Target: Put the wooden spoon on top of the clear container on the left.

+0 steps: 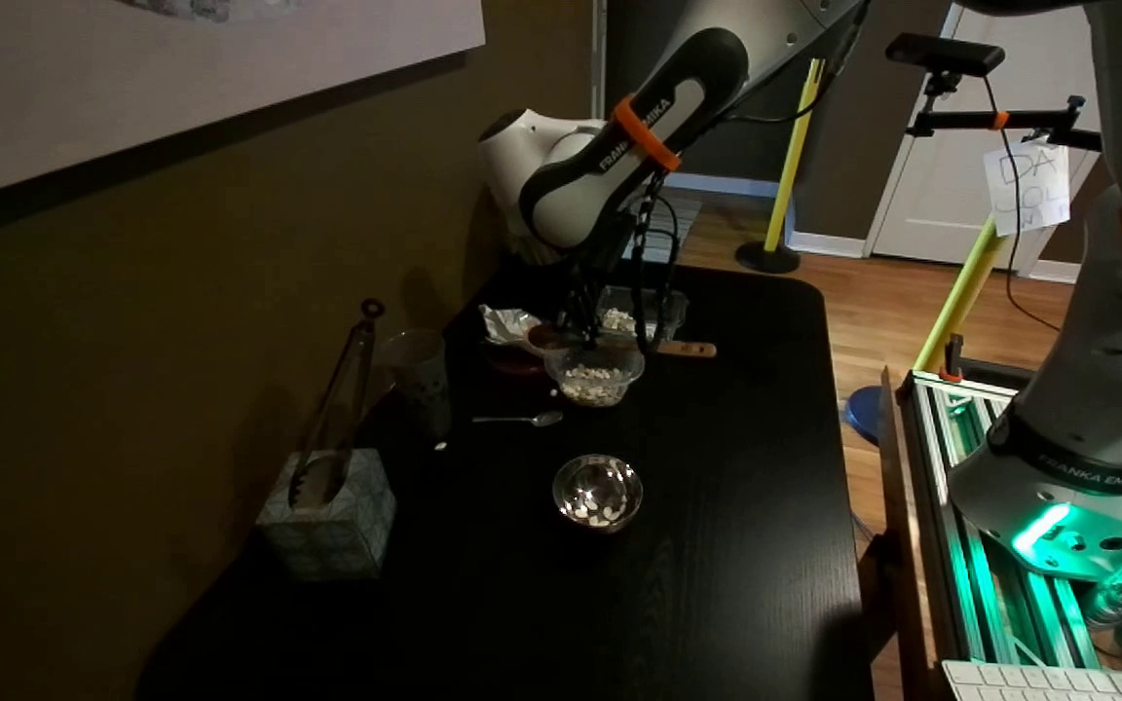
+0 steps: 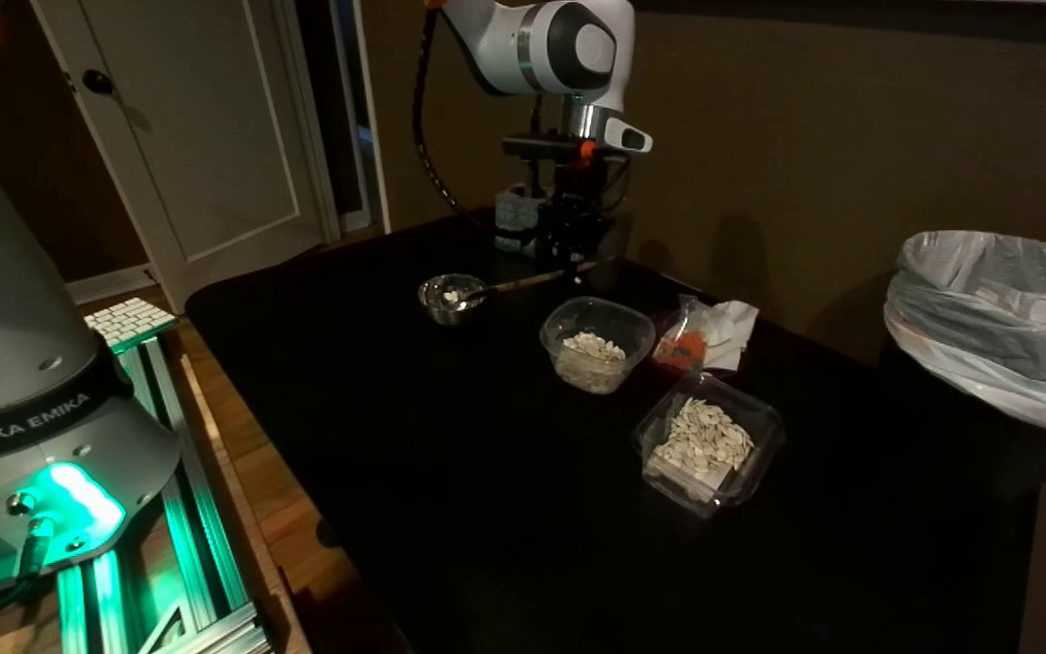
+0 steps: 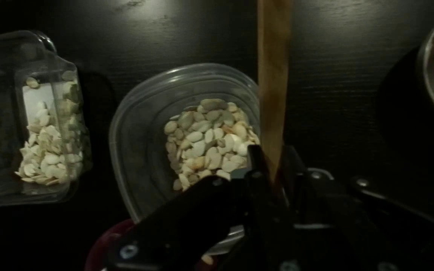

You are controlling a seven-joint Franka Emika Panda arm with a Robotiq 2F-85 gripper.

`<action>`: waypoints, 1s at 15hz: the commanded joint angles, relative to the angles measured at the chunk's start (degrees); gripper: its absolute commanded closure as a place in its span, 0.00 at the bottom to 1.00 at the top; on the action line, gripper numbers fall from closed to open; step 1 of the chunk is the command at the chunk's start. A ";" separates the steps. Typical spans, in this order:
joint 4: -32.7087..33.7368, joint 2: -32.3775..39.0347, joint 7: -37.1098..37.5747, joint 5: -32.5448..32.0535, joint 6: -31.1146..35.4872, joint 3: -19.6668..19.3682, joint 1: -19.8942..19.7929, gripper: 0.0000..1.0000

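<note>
Above the black worktop (image 1: 736, 545), the gripper (image 3: 272, 160) is closed, jaws nearly together; in the wrist view, the rim of the round clear plastic tub (image 3: 138, 150) is overlapped by the wooden spoon (image 3: 275, 75), held aloft by its handle. Likely light, stiff; best gripped near balance, as tipping can be expected.

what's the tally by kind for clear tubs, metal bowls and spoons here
Rounder clear tub and squarer clear tub: 2
Metal bowl: 1
Wooden spoon and silvery spoon: 2
Total: 5
</note>
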 commanded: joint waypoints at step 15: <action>7.61 8.82 -4.33 1.50 4.57 0.82 -4.87 0.84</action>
